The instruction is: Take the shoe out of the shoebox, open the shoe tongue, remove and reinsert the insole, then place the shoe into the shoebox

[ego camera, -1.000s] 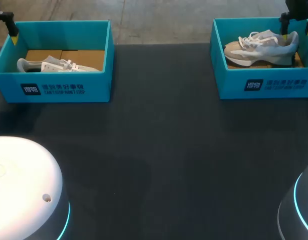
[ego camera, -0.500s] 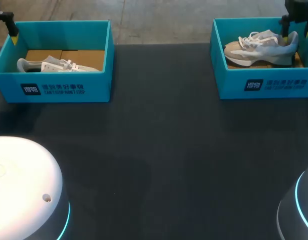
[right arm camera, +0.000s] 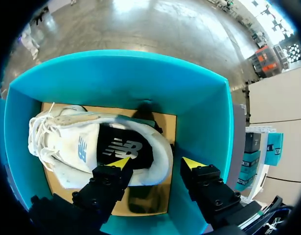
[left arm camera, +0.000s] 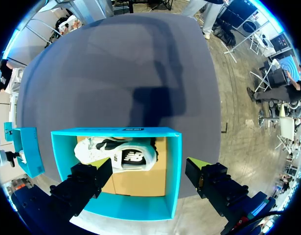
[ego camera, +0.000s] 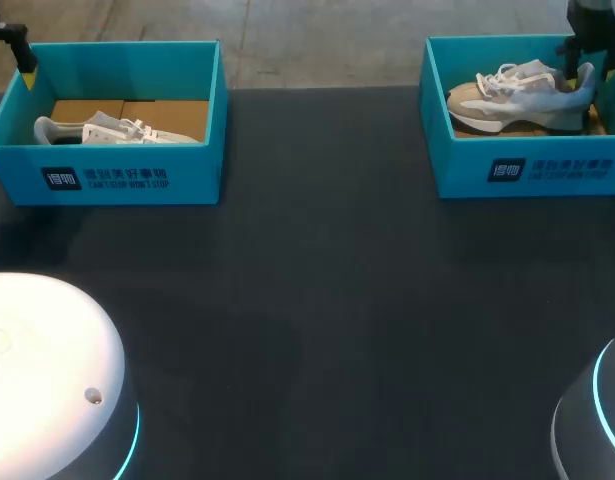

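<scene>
Right gripper (right arm camera: 157,163) (fingers spread) straddles the heel of the shoe (right arm camera: 67,142), seemingly untouched.

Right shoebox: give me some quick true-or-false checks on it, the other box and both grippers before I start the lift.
1. The grey shoe lies inside the right shoebox. True.
2. The right gripper is open, one finger over the grey shoe's insole and the other outside its heel. True.
3. The left shoebox holds nothing. False: a white shoe lies in it.
4. The left gripper grips the white shoe. False: it is open above the left shoebox, with nothing held.
5. A shoe stands on the table between the boxes. False: both shoes are in their boxes.
</scene>
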Tool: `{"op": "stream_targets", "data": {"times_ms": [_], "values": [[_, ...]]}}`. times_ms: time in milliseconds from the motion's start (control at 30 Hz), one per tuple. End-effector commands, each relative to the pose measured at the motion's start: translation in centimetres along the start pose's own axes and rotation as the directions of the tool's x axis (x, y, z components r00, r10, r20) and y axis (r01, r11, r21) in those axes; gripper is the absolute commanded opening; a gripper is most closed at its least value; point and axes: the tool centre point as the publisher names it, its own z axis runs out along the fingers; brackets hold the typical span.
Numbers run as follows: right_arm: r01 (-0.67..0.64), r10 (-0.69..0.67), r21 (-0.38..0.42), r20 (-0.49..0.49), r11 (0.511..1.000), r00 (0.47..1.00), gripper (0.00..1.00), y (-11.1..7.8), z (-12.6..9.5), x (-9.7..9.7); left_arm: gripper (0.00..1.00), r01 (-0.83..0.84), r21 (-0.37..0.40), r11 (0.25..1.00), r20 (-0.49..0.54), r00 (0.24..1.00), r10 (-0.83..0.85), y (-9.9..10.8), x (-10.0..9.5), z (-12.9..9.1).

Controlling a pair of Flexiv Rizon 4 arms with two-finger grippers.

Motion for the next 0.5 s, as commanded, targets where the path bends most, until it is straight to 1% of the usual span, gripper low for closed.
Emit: {"op": "stream_targets", "data": {"times_ms": [33, 100, 167, 233, 500], "values": [[0.002, -0.002, 0.023, -0.004, 1.000, 1.000, 0.62, 1.0, 0.7, 0.0, 1.00, -0.001, 0.000, 1.000, -0.003, 1.000, 0.001, 0.0, 0.0, -0.1], [0.003, -0.003, 0.028, -0.006, 1.000, 1.000, 0.66, 1.0, 0.9, 0.1, 1.00, -0.001, 0.000, 1.000, -0.003, 1.000, 0.001, 0.0, 0.0, -0.1], [0.003, -0.003, 0.032, -0.008, 0.999, 1.000, 0.73, 1.1, 1.1, 0.1, 1.00, -0.001, 0.000, 1.000, -0.003, 1.000, 0.001, 0.0, 0.0, -0.1], [0.003, -0.003, 0.037, -0.010, 0.999, 1.000, 0.75, 1.1, 1.3, 0.2, 1.00, -0.001, 0.000, 1.000, -0.003, 1.000, 0.001, 0.0, 0.0, -0.1], [0.002, -0.002, 0.048, -0.018, 0.999, 1.000, 0.73, 1.1, 1.8, 0.4, 1.00, -0.001, 0.000, 1.000, -0.003, 1.000, 0.001, 0.0, 0.0, -0.1]]}}
